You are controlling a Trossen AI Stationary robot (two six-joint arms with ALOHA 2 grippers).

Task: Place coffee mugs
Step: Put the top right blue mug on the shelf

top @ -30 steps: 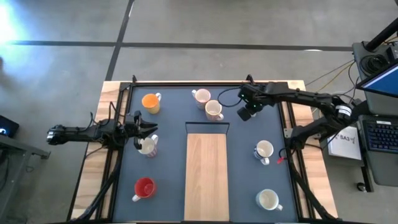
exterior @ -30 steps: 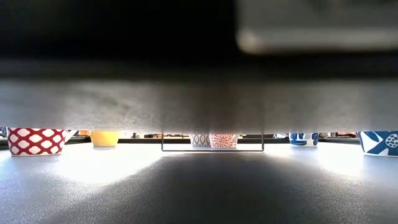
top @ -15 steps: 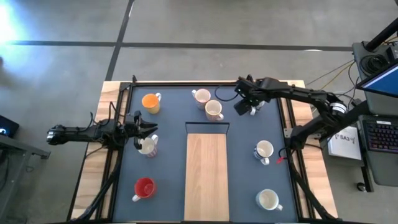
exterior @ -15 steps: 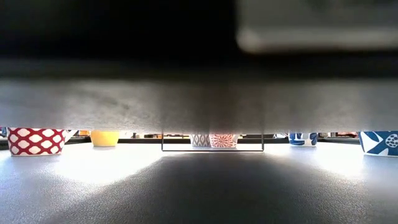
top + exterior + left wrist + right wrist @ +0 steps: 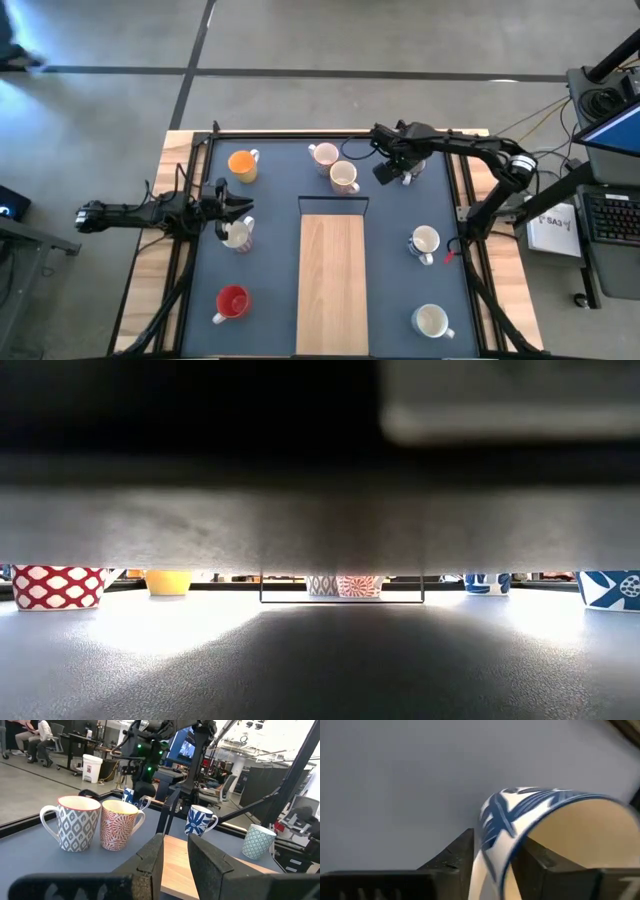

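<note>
High view, left arm lying flat from the table's left edge, left gripper over a cream ceramic mug, grip unclear, right arm bent along the far edge, right wrist view, right gripper pinching a blue-patterned white mug's rim.
</note>
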